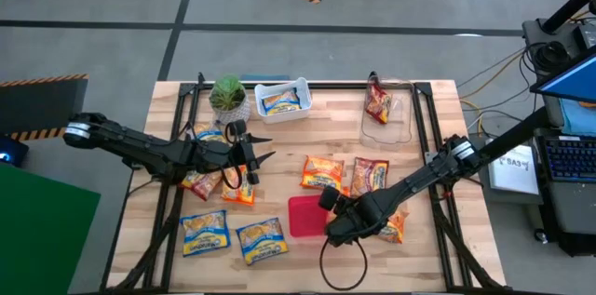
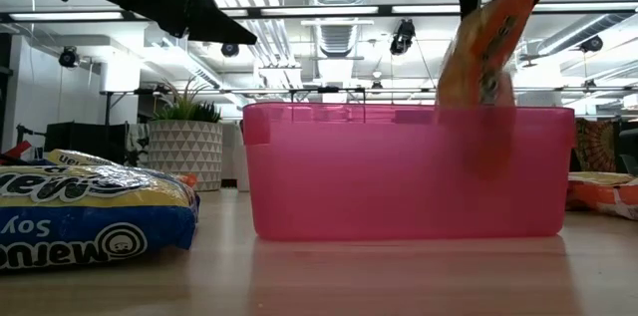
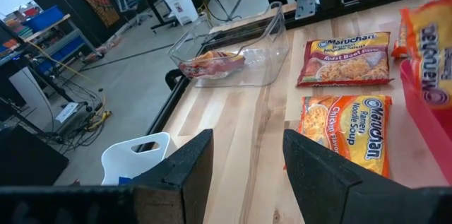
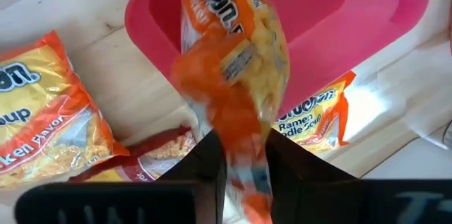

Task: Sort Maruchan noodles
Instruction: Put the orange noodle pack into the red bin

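The table (image 1: 307,127) is seen whole from straight above. From tabletop level, very near the pink bin (image 2: 409,171), a level look is taken across it into the room. The pink bin (image 4: 332,26) is viewed closely from above by the right wrist camera, its edge (image 3: 431,111) by the left.

In the high view the right gripper (image 1: 337,223) covers the orange packet (image 4: 233,75) it pinches, and the right arm hides part of the pink bin (image 1: 303,216). The low view cuts off the blue-and-yellow packet (image 2: 85,211) and blurs the hanging orange packet's print.
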Controlling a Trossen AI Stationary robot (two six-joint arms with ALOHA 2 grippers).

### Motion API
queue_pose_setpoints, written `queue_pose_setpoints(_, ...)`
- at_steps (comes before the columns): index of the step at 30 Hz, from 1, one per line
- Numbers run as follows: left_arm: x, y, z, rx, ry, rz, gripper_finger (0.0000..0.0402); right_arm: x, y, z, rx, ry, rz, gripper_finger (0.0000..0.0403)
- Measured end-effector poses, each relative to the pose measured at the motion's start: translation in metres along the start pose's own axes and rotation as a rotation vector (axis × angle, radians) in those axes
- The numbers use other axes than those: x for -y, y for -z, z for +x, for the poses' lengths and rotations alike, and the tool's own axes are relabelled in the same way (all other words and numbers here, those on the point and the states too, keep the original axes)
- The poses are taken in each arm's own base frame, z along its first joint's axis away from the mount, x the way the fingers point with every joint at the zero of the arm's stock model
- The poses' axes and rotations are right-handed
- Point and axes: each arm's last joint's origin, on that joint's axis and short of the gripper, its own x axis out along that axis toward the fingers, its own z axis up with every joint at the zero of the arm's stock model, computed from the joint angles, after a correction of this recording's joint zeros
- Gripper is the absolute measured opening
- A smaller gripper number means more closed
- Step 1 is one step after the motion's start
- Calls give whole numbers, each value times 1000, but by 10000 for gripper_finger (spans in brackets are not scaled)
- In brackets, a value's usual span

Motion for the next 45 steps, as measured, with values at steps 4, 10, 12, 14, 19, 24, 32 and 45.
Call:
queue_pose_setpoints(4, 0, 0, 0, -1, 0, 1, 155, 0, 0, 0, 1, 0, -30, 60)
queue_pose_setpoints(10, 0, 0, 0, -1, 0, 0, 155, 0, 0, 0, 1, 1, -8, 65)
queue_pose_setpoints(12, 0, 0, 0, -1, 0, 1, 155, 0, 0, 0, 1, 0, 2, 65)
queue_pose_setpoints(14, 0, 0, 0, -1, 0, 1, 155, 0, 0, 0, 1, -1, -7, 61)
queue_pose_setpoints(19, 0, 0, 0, -1, 0, 1, 155, 0, 0, 0, 2, -2, -20, 45)
queue_pose_setpoints(24, 0, 0, 0, -1, 1, 1, 155, 0, -1, 1, 3, 2, -2, 45)
queue_pose_setpoints(32, 0, 0, 0, -1, 1, 1, 155, 0, -1, 1, 9, 5, 77, 97)
queue_pose_setpoints(45, 0, 0, 0, -1, 1, -2, 155, 3, 1, -14, -26, 40, 204, 119)
